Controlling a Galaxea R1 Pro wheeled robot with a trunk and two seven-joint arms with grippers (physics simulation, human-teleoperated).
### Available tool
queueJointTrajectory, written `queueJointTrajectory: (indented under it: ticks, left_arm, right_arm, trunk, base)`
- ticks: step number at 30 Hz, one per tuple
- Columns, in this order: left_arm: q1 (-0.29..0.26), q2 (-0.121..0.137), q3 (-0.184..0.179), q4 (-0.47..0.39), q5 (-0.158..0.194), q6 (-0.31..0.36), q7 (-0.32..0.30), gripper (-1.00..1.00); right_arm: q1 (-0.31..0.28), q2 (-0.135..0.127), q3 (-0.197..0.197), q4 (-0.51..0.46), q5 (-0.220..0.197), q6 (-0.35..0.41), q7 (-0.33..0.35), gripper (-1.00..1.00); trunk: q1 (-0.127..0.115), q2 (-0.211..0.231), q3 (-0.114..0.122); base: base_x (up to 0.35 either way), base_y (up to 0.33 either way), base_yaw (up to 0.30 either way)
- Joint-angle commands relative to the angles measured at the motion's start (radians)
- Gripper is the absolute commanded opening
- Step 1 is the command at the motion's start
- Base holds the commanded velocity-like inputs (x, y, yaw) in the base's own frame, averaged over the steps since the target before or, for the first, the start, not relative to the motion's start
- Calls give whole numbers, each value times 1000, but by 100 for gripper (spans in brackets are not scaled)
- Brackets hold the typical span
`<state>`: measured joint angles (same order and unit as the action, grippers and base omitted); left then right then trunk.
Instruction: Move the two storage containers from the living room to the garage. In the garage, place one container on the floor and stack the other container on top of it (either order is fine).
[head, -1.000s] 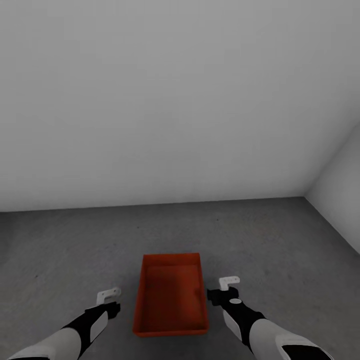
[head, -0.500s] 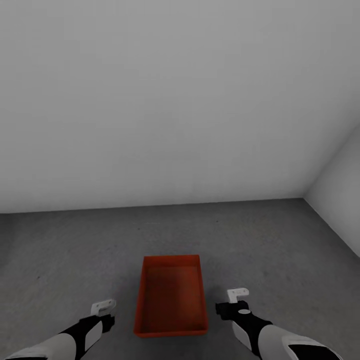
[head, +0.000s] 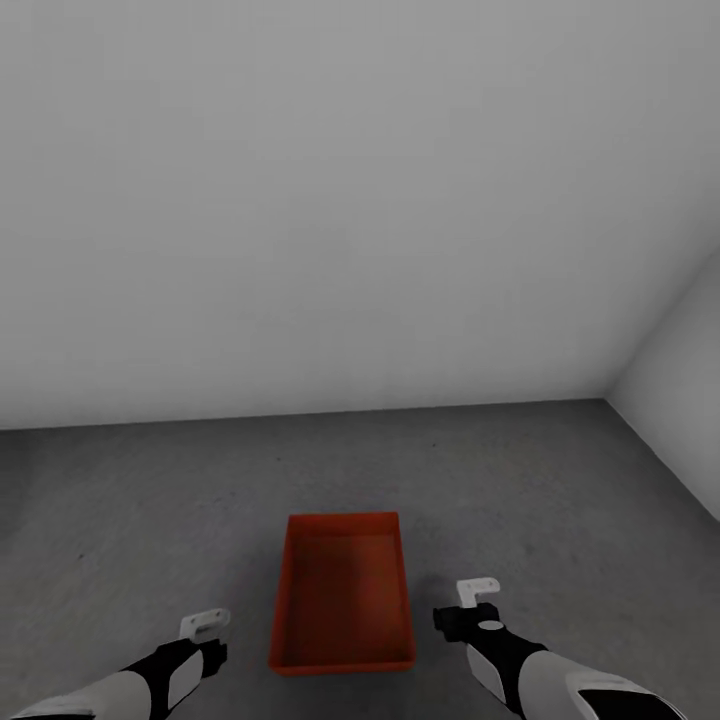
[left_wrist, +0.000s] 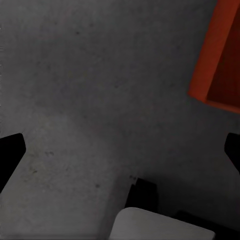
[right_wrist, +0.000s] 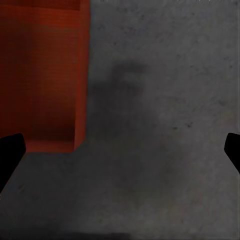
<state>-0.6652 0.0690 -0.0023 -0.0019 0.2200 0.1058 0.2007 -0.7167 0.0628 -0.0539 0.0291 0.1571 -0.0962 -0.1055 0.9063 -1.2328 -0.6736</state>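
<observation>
One container: an orange-red open-topped storage container (head: 342, 592) sits on the dark grey floor (head: 150, 500) of the garage, in front of the robot, between its two arms.
Left pincer (head: 205, 623): beside the container's left wall, apart from it, spread wide and holding nothing; its wrist view has a container corner (left_wrist: 217, 55) over bare floor.
Right pincer (head: 478, 588): beside the right wall, apart, likewise wide and empty.
Walls (head: 350, 200): plain white-grey, meeting in a corner at far right.
</observation>
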Motion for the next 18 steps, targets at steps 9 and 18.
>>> queueJointTrajectory:
  ticks: [9,18]
  left_arm:
    - [1,0,-1,0,6,4,3,100]
    - [6,-2,-1,1,7,5,3,100]
  right_arm:
    - [-1,0,-6,3,10,2,-5,100]
    - [100,-17,-6,3,10,-1,-6,100]
  trunk:
    - [-35,63,28]
    - [-69,126,56]
  base:
    - [0,0,0]
    - [0,0,0]
